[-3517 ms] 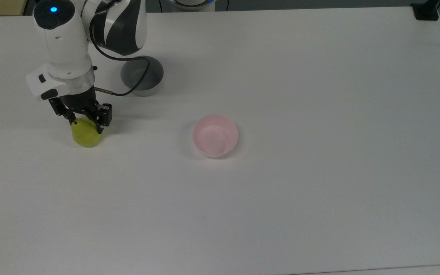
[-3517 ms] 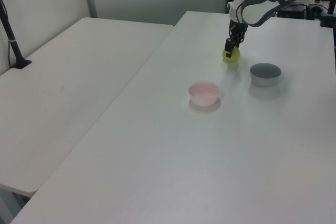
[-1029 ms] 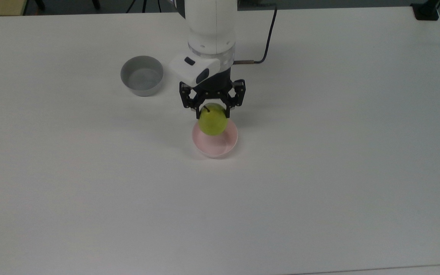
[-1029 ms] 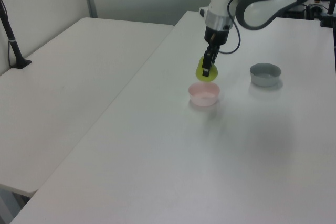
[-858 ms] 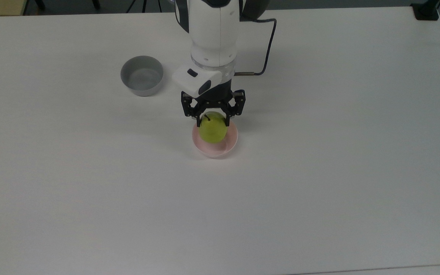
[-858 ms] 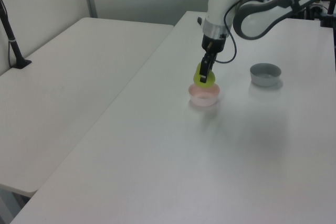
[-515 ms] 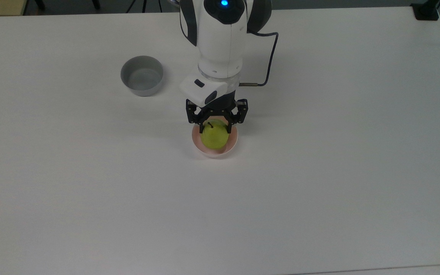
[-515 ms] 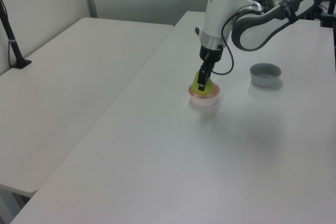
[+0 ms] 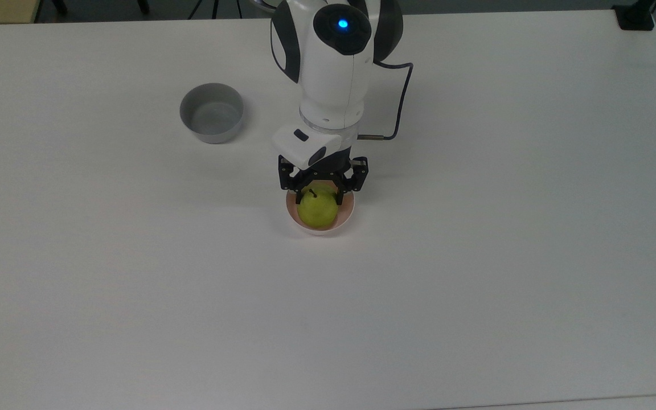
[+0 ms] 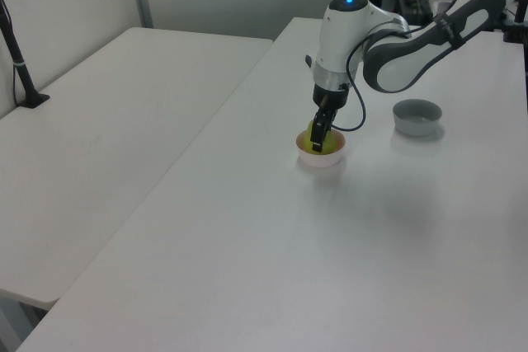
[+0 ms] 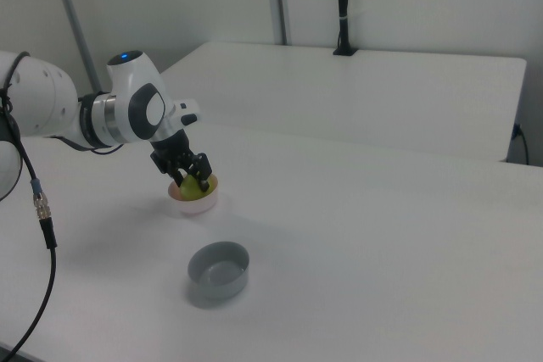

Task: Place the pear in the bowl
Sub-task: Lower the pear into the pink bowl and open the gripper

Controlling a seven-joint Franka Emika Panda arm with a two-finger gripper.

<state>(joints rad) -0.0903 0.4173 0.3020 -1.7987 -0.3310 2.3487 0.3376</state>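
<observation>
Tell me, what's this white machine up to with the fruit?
The white robot arm's gripper is placing a small yellow-green pear into a small round pale pink bowl on the white table. The pear sits down inside the bowl, stem up, with the black jaws at its upper sides. A grey bowl of similar size stands apart, toward the top view's left.

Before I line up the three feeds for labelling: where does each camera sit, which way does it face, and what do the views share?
Top view: high above, looking down on the white table; gripper at the pear in the pink bowl.
Left view: beyond one table end, facing along it; arm reaches in from the left view's right.
Right view: opposite side, grey bowl nearest; arm enters from the right view's left.
All three share pear, both bowls and gripper.
</observation>
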